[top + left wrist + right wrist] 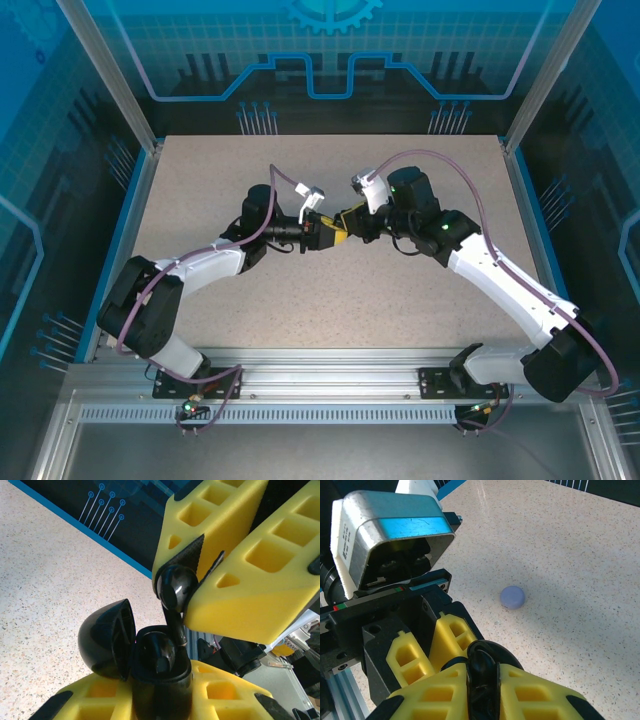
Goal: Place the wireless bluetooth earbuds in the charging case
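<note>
The right gripper (pixel 194 580), clamped on an earbud (pixel 175 586), holds it just above the open charging case (pixel 152 677) held in the left gripper (pixel 160 697), stem aimed down into the case.

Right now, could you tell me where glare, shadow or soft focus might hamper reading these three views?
Left wrist: a bright highlight sits on the earbud pinched by the right end effector; the open charging case is dark and low in contrast. Right wrist: glare on the table at the top, a broad soft shadow band around the grey disc. Top external: even light.
</note>
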